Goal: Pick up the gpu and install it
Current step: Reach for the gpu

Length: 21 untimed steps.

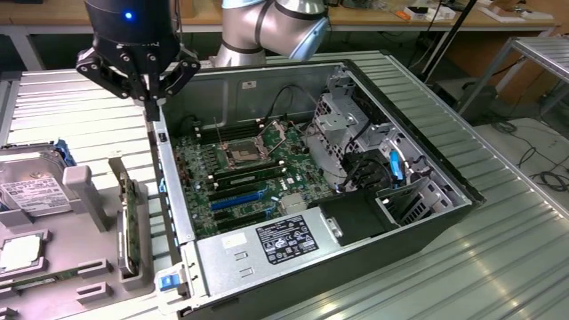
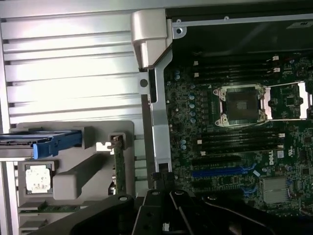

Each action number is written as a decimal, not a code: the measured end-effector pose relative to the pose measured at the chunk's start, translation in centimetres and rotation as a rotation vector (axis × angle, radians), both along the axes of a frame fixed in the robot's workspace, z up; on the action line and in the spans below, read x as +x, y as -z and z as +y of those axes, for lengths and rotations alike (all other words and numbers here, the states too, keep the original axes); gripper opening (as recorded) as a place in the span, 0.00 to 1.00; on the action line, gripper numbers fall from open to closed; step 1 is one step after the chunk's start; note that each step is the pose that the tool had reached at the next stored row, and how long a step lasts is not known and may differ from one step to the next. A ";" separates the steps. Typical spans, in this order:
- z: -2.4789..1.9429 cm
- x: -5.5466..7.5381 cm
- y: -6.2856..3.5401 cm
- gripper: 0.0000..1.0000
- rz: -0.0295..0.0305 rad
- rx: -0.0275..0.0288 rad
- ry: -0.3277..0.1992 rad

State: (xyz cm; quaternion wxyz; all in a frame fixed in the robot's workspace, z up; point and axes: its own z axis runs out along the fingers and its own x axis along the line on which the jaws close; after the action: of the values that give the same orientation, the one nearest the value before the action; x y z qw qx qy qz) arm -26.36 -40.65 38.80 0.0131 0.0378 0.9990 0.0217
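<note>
The gpu (image 1: 127,220) stands on its long edge in a slot of the grey holder tray (image 1: 89,193), to the exterior view's left of the open computer case (image 1: 173,200). Seen from the wrist, the gpu (image 2: 117,164) is a thin green strip in the same tray. My gripper (image 1: 153,98) hangs just above the rim of the case's left wall, away from the card. Its fingers are shut, with nothing between them. The motherboard (image 1: 240,173) lies inside the case with blue expansion slots (image 1: 236,200), and those slots (image 2: 220,172) also show from the wrist.
On the tray, a hard drive (image 1: 31,190) with a white label and blue rails sits beside a processor chip (image 1: 22,250). The case holds a silver power supply (image 1: 284,240), drive cages (image 1: 342,113) and cables. A ribbed metal table (image 1: 498,253) surrounds everything.
</note>
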 end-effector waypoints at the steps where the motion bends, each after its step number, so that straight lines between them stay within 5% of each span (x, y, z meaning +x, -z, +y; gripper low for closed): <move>1: -0.07 -0.3 0.01 0.11 0.0000 0.0000 0.000; 21: -1.48 -5.3 0.37 0.11 -0.0001 0.0001 0.000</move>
State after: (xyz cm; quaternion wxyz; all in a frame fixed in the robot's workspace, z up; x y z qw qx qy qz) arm -31.70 -42.13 38.44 0.0131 0.0379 0.9990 0.0217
